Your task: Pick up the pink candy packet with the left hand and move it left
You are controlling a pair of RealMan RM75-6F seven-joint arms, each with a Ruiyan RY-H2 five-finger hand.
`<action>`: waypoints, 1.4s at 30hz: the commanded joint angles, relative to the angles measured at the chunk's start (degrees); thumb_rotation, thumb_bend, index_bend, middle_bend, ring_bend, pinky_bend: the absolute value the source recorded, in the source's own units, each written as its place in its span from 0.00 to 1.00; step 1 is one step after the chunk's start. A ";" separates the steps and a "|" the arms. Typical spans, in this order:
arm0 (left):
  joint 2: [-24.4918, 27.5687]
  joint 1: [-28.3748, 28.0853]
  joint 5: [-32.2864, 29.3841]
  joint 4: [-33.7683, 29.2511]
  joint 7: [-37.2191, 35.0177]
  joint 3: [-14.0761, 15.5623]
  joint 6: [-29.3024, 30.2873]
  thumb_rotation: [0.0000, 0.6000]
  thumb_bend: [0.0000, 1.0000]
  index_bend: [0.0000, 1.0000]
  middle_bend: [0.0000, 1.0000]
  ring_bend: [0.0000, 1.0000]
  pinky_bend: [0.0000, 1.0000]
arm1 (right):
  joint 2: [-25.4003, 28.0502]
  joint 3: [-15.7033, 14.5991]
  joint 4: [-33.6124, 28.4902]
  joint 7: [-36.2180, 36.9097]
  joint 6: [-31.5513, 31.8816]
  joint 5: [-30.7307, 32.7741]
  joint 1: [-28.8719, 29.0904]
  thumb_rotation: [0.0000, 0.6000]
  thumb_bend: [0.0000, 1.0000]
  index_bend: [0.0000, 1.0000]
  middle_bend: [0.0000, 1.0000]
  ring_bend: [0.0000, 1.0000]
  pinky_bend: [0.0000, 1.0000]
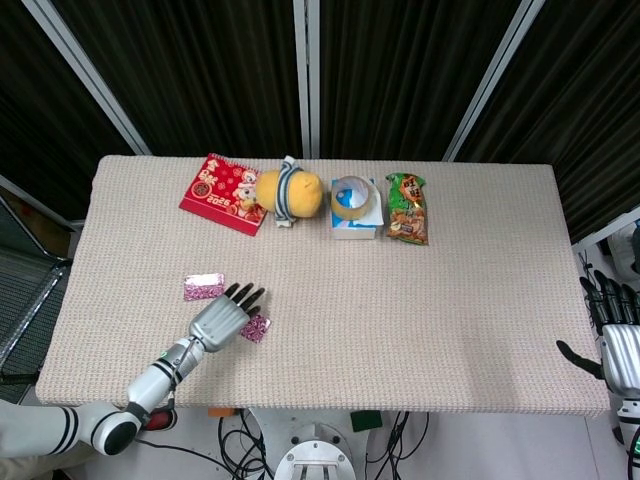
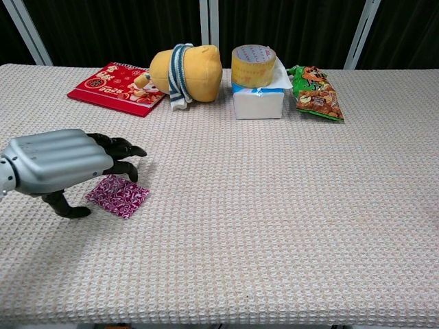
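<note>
A magenta patterned candy packet (image 1: 257, 328) (image 2: 119, 196) lies flat on the table near the front left. My left hand (image 1: 222, 319) (image 2: 56, 164) hovers low just left of it, holding nothing. Its dark fingertips (image 2: 130, 152) reach over the packet's far edge, and the thumb points down to the cloth beside the packet. A second, paler pink packet (image 1: 204, 288) lies a little farther back; the chest view hides it behind the hand. My right hand (image 1: 620, 352) hangs off the table's right edge with its fingers apart and empty.
Along the back stand a red calendar (image 1: 223, 193) (image 2: 118, 88), a yellow plush toy (image 1: 289, 193) (image 2: 187, 71), a tape roll (image 2: 253, 65) on a white box (image 2: 258, 103), and a green snack bag (image 1: 407, 207) (image 2: 315, 92). The woven table top (image 1: 420, 320) spreads out to the right of the packet.
</note>
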 commanded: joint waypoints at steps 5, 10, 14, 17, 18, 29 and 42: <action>-0.42 -0.14 1.03 0.30 -2.76 -0.82 -1.10 1.00 0.20 0.27 0.00 0.00 0.14 | -0.09 -0.05 -0.02 -0.12 -0.35 0.02 0.16 1.00 0.35 0.00 0.00 0.00 0.00; -0.97 -0.37 0.35 1.26 -2.98 -1.15 -2.20 1.00 0.20 0.28 0.00 0.00 0.14 | -0.11 -0.07 0.03 -0.09 -0.44 0.05 0.18 1.00 0.35 0.00 0.00 0.00 0.00; -1.14 -0.43 0.70 1.28 -3.40 -1.53 -2.15 1.00 0.20 0.33 0.00 0.00 0.14 | -0.06 -0.02 0.15 0.10 -0.38 0.19 0.13 1.00 0.35 0.00 0.00 0.00 0.00; -1.29 -0.49 0.85 1.36 -3.69 -1.79 -2.22 1.00 0.20 0.37 0.00 0.00 0.14 | -0.14 -0.08 0.30 0.25 -0.47 0.20 0.13 1.00 0.35 0.00 0.00 0.00 0.00; -1.36 -0.52 0.77 1.41 -3.87 -1.91 -2.32 1.00 0.20 0.38 0.00 0.00 0.14 | -0.20 -0.11 0.38 0.28 -0.53 0.21 0.14 1.00 0.35 0.00 0.00 0.00 0.00; -1.39 -0.20 1.39 1.13 -5.98 -3.15 -1.40 1.00 0.20 0.43 0.00 0.00 0.14 | -0.40 -0.04 1.11 0.92 -0.54 0.49 0.05 1.00 0.35 0.00 0.00 0.00 0.00; 2.42 1.51 -2.16 -4.87 -3.67 -6.40 4.43 1.00 0.20 0.41 0.00 0.00 0.14 | -0.54 -0.03 1.37 1.11 -0.68 0.49 0.12 1.00 0.35 0.00 0.00 0.00 0.00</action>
